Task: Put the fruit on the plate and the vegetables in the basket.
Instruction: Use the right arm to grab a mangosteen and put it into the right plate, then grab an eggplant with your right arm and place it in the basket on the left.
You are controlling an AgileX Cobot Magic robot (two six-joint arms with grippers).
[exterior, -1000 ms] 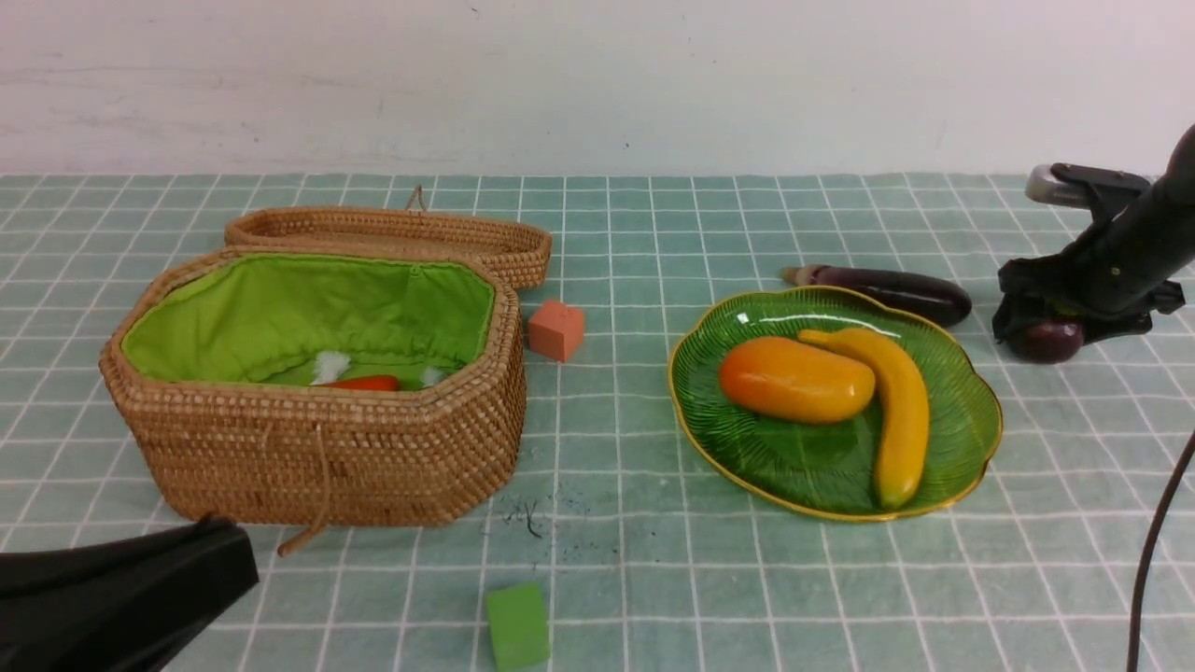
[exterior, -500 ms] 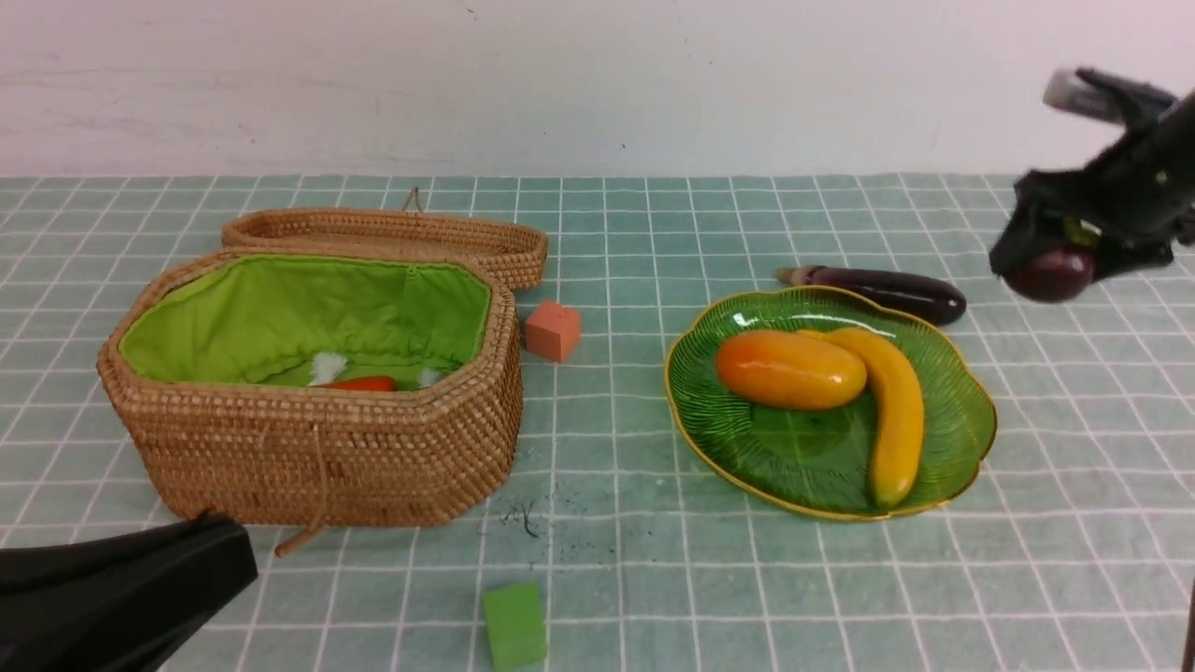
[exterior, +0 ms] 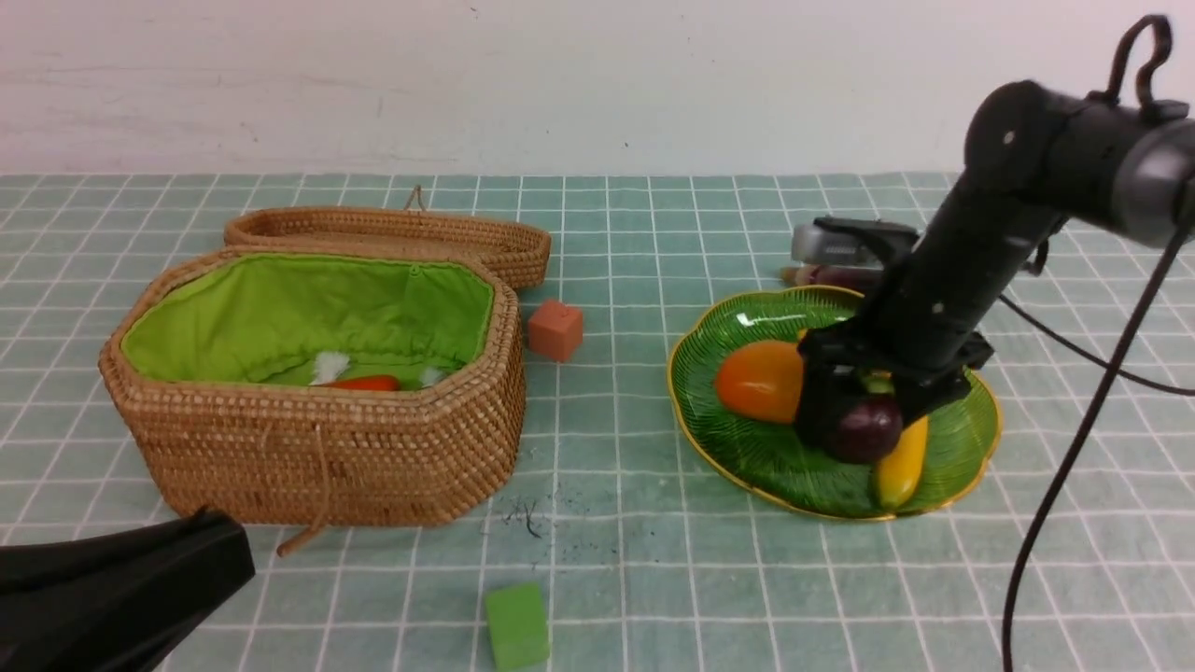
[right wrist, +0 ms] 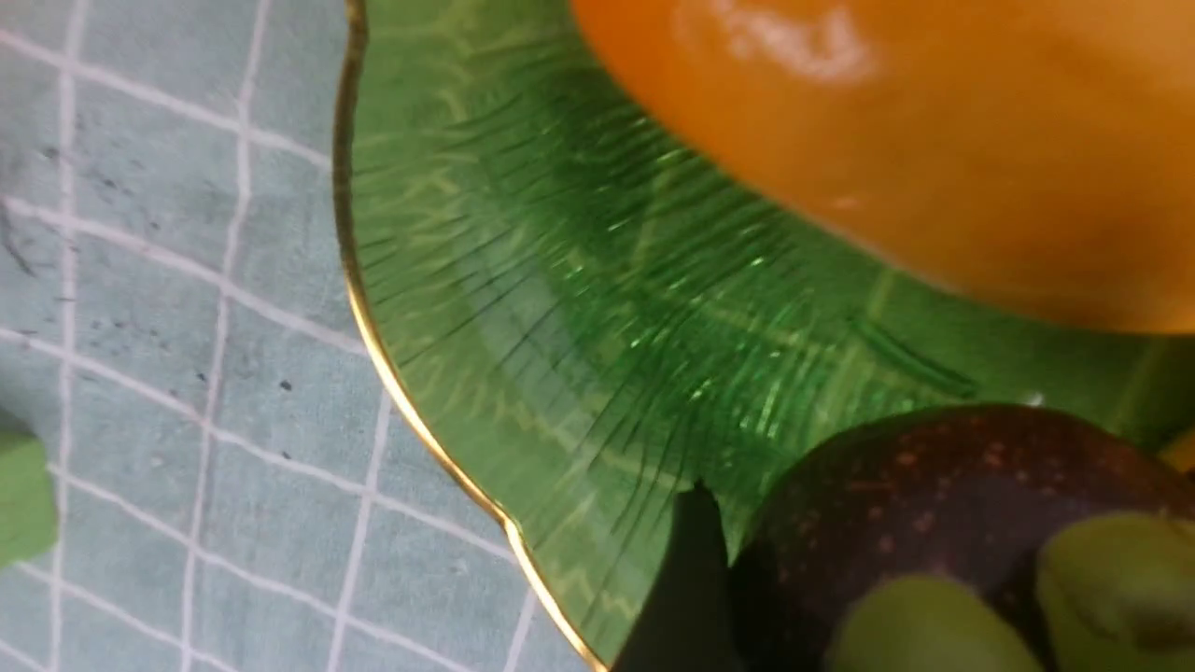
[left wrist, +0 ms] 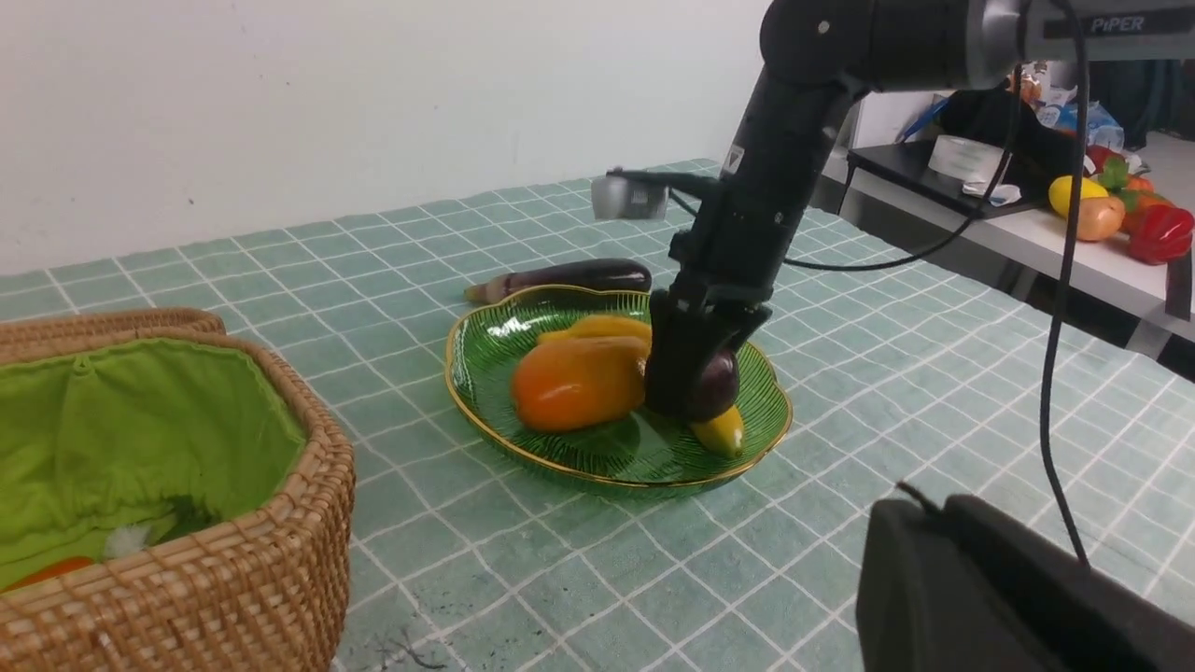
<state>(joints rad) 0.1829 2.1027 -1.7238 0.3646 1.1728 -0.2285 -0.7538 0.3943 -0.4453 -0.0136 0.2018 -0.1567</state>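
My right gripper (exterior: 854, 422) is wide open around the round dark purple mangosteen (exterior: 866, 429), low over the green plate (exterior: 747, 453); whether the fruit touches the plate I cannot tell. The orange mango (exterior: 758, 378) and yellow banana (exterior: 902, 467) lie on the plate beside it. In the right wrist view the mangosteen (right wrist: 934, 485) with its green cap fills the jaws above the plate (right wrist: 560, 327). The eggplant (exterior: 836, 276) lies on the cloth behind the plate, partly hidden by the arm. A carrot (exterior: 364, 383) lies in the open basket (exterior: 317, 448). My left gripper (exterior: 238, 555) rests shut and empty at the near left.
An orange cube (exterior: 555, 329) sits between basket and plate. A green cube (exterior: 516, 623) lies near the front edge. The basket's lid (exterior: 392, 233) lies open behind it. The right arm's cable (exterior: 1074, 448) hangs at the right. A side table (left wrist: 1027, 233) with toy produce stands off the table.
My right gripper lifted the mangosteen from the cloth right of the plate, then swung left and down over the plate. The left arm stayed put.
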